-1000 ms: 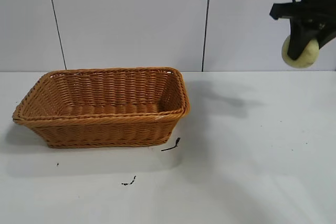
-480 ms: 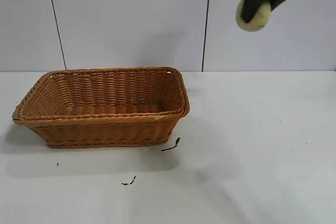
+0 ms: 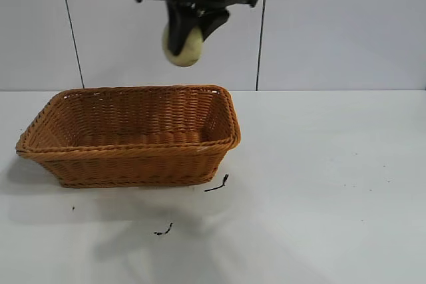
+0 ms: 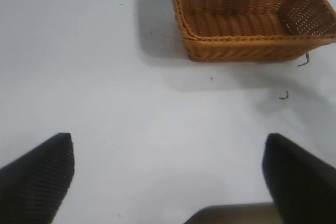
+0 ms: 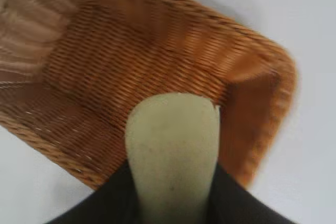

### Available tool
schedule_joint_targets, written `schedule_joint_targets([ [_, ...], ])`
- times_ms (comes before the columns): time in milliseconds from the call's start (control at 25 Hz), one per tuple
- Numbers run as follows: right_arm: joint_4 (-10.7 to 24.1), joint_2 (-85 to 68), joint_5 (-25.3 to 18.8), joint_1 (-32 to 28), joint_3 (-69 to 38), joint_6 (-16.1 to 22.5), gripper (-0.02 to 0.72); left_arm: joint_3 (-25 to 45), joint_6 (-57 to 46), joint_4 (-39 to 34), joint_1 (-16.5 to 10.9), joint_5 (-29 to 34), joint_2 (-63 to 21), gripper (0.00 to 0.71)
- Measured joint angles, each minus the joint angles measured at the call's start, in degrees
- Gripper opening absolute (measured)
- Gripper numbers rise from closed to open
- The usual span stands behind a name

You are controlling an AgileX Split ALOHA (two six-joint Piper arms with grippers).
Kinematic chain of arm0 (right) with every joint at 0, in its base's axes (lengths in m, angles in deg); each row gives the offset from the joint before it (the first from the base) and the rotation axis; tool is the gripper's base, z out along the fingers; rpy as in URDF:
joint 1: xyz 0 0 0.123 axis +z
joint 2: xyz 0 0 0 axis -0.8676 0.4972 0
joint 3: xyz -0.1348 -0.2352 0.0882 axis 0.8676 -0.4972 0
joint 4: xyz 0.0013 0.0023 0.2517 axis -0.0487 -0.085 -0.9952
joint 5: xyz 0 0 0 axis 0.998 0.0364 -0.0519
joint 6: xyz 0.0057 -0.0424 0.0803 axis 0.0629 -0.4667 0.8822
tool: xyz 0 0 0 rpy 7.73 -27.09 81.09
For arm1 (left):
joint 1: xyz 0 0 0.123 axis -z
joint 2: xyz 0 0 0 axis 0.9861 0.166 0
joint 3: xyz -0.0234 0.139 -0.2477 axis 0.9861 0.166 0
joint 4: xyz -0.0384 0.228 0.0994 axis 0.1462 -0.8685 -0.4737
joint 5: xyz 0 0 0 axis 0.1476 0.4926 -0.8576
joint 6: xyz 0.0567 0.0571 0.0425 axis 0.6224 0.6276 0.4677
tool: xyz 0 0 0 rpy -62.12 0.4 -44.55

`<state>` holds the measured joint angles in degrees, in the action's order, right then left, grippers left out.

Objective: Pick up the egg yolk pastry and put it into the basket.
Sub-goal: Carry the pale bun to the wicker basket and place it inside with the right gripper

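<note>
We find no brand, label or readable writing anywhere in these views. In the exterior view, the right tool hangs high above the bench, its dark fingers clamped on the egg yolk pastry, a small pale yellow-green lump held in the air over the far right part of the basket. The basket, orange-brown woven wicker with flared sides and a braided rim, sits on the left half of the white bench, toward its far edge, and we see nothing inside it. Two small dark scraps lie on the bench: one just beside the basket's near right corner, another closer to the bench's near edge. The right wrist view gives what the exterior view cannot: we look straight down past the pastry, pinched between the dark fingers, onto the basket's woven floor and one rounded corner, so the pastry is above the basket's interior near that corner. The left wrist view shows the left tool, out of sight in the exterior view, with its two dark fingers spread wide and holding nothing, above bare bench, well apart from the basket.
</note>
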<state>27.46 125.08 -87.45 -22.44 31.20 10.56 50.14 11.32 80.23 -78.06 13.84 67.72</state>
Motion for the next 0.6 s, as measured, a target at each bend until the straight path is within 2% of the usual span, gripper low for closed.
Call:
schedule_joint_targets([
  [280,4.57,3.46,1.10,0.00,-0.07,1.72,0.170,0.00,0.00,0.00,0.00,0.00,0.00,0.695],
  [400,5.13,3.46,2.04,0.00,-0.07,1.93,0.181,0.00,0.00,0.00,0.00,0.00,0.00,0.695],
  [480,5.00,3.59,2.17,0.00,-0.07,1.93,0.241,0.00,0.00,0.00,0.00,0.00,0.00,0.695],
  [600,4.57,3.66,2.17,0.00,-0.07,1.88,0.465,0.00,0.00,0.00,0.00,0.00,0.00,0.695],
])
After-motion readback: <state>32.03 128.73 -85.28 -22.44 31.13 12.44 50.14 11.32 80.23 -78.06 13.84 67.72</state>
